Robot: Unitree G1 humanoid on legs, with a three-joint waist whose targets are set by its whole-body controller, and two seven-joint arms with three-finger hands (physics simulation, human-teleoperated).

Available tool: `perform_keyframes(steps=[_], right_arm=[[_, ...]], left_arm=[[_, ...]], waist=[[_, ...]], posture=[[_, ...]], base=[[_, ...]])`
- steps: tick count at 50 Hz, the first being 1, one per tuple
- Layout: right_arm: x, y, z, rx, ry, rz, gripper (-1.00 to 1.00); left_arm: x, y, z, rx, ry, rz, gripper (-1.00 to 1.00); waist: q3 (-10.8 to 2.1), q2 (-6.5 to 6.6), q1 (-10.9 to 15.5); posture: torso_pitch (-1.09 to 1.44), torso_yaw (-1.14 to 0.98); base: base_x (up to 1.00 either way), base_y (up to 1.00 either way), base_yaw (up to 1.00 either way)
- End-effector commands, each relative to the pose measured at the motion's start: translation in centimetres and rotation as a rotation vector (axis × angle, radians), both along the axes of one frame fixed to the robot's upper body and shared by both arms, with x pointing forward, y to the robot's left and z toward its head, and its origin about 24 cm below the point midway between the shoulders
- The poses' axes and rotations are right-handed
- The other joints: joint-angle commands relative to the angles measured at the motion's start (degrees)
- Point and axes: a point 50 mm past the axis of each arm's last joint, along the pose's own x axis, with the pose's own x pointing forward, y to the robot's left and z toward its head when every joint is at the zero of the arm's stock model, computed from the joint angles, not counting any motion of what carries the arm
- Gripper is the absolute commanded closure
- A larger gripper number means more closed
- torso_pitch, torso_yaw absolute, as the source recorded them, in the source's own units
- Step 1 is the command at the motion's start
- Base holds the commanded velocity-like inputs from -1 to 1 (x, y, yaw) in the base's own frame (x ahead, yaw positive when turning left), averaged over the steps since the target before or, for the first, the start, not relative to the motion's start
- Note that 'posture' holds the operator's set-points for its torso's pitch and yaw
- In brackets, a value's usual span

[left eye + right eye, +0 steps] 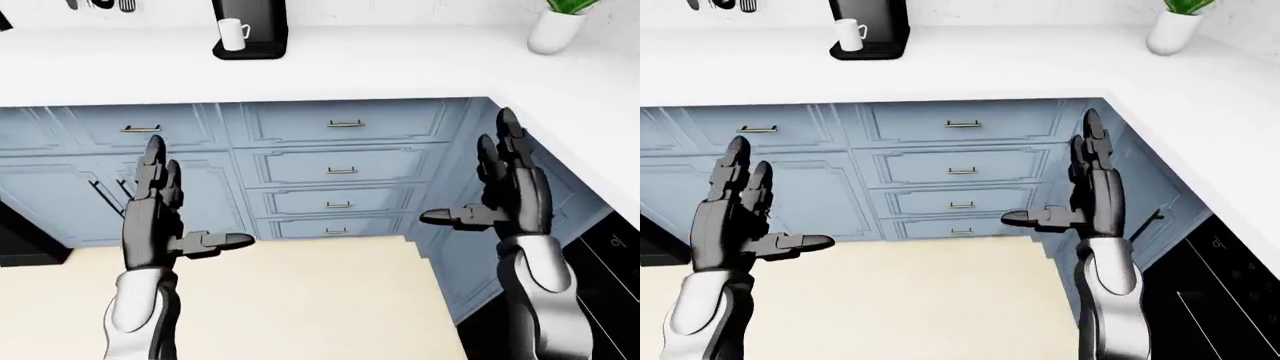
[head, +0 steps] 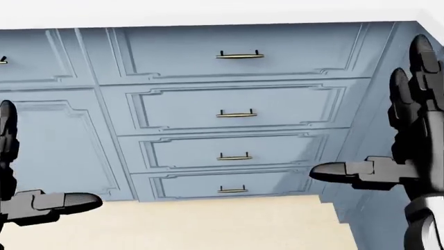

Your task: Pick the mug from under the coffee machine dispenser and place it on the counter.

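Two hands, left and right, hover spread and empty before blue drawers. White mug sits under the coffee machine, well away across the surface. Reaching from here risks falling short or knocking it.

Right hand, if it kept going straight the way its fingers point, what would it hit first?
Probably nothing close by; the right hand points up past the blue drawers, over the counter, open and empty. Depth is unclear, so it might catch the edge.
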Motion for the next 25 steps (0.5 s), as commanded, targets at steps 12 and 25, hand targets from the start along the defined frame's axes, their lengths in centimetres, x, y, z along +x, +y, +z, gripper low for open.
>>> perform_keyframes(steps=[12,25], right_arm=[[-0.6,-0.5,3.1,-0.076,-0.097,-0.011,-1.0],[-1.1,-0.3,3.7,-0.088,-0.102,0.0,-1.0]], left_arm=[[-0.6,0.6,2.9,0.011,-0.092,0.015,-1.0],[-0.7,0.5,3.3,0.008,-0.092,0.012,-1.0]], waist=[[0.04,0.5,0.0],[1.77,0.06,-0.37]], posture=[[0.0,0.0],[0.0,0.0]], base=[[0.02,0.0,0.0],[0.3,0.0,0.0]])
